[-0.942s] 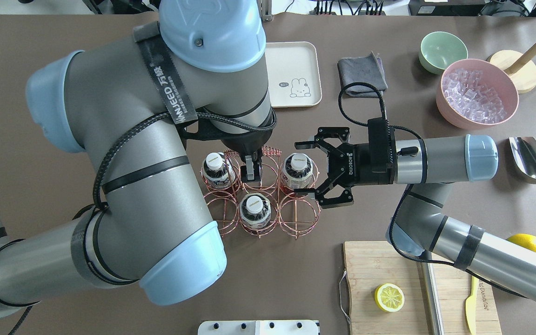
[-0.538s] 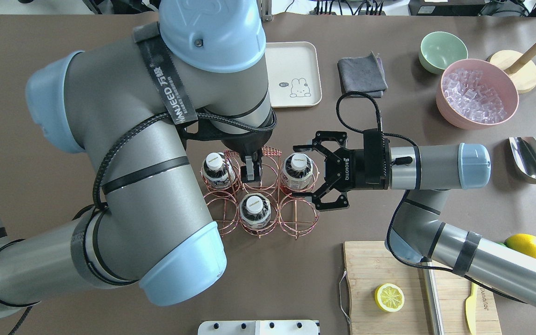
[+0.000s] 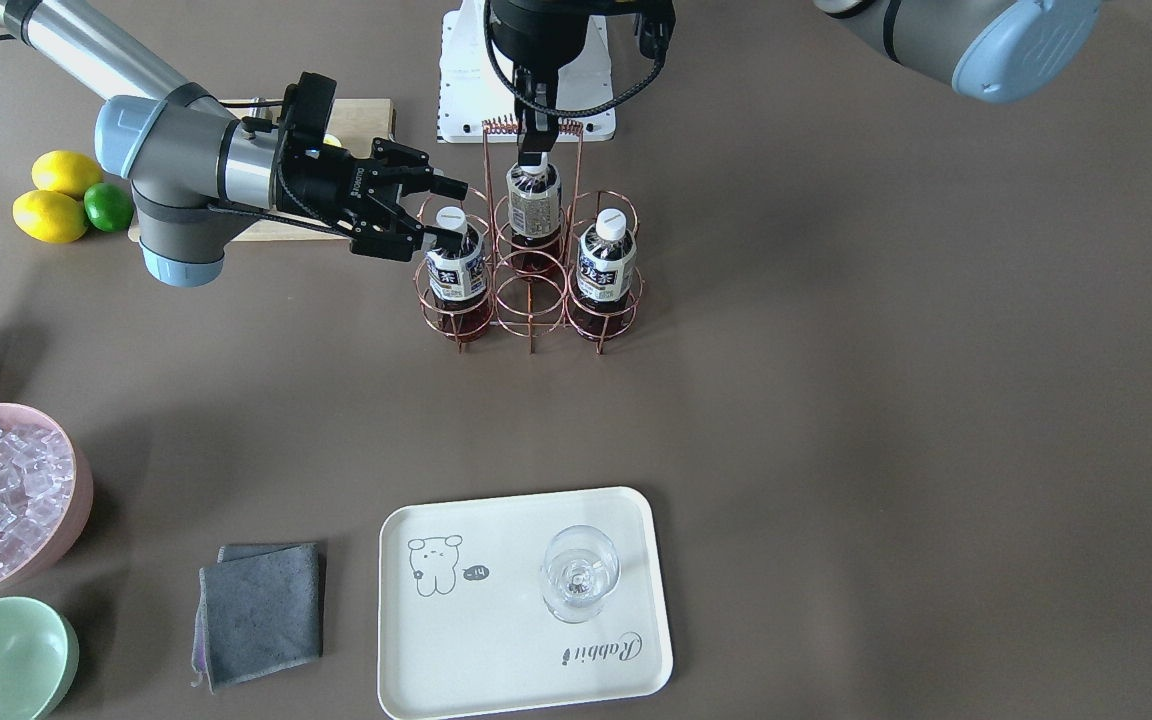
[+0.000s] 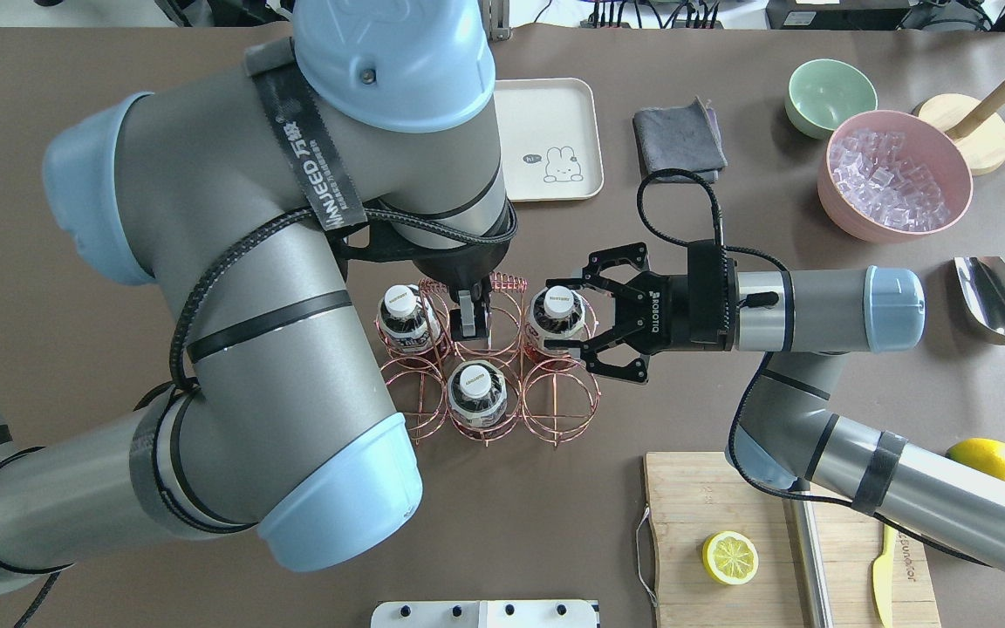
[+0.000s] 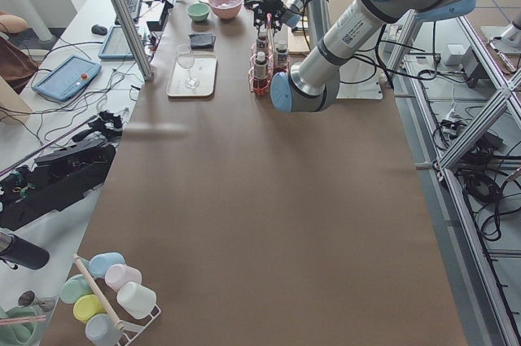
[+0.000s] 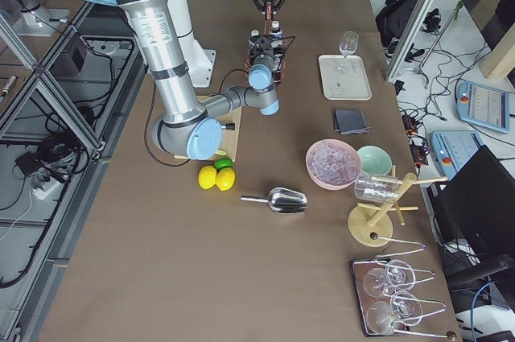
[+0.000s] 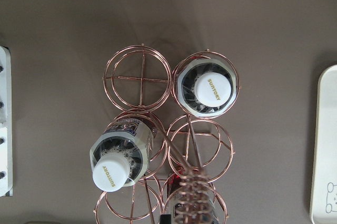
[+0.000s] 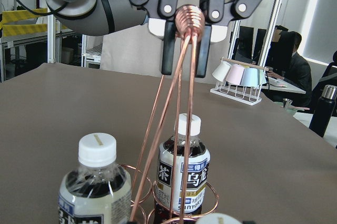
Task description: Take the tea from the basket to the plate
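The plate [image 3: 496,640], lower centre of the front view, is carrying only a glass [image 3: 581,575]. All three bottles are sitting in the basket [image 3: 533,320] at upper centre, so the transfer is just beginning. The left gripper [image 8: 185,68] is pinching the basket's coiled top. The right gripper [image 4: 570,316] is straddling the tea [image 4: 558,303] with jaws wide, not yet clamping it.

Green bowl [image 4: 830,96], pink ice bowl [image 4: 860,230], grey cloth [image 4: 679,139], metal scoop [image 4: 995,301]
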Available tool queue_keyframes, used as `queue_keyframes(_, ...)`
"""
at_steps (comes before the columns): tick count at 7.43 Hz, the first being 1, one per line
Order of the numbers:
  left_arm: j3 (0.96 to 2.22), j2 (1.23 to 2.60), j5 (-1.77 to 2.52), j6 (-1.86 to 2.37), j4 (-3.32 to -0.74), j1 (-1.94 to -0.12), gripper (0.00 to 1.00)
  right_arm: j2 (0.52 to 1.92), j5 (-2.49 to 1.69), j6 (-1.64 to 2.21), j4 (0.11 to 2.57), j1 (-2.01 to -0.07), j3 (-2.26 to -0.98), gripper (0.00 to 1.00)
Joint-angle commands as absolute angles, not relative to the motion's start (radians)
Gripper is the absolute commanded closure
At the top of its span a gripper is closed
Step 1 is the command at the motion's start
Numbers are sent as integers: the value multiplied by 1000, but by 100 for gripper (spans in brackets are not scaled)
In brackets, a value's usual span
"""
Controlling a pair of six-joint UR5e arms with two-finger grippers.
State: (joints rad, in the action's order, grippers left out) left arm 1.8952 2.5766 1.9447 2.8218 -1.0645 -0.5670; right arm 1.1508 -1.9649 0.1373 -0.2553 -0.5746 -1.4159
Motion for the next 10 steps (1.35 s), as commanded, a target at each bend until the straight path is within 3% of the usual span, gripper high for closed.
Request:
queue_keyframes(1, 1894, 2577, 1945, 2823, -1065, -569, 100, 1150, -1965, 144, -256, -584, -1417, 87)
queue_keyframes(2, 1894, 2577, 1945, 2823, -1065, -571, 100, 1150, -1965, 144, -255, -591, -1417, 100)
queue_keyframes(5, 1894, 2579, 1947, 2821, -1063, -577, 100, 1149, -1976, 150, -255, -647, -1427, 100)
queue_keyframes(10, 1890, 2577, 1945, 2823, -1063, -578, 100, 1140, -1977, 446, -192, -771, -1575, 100)
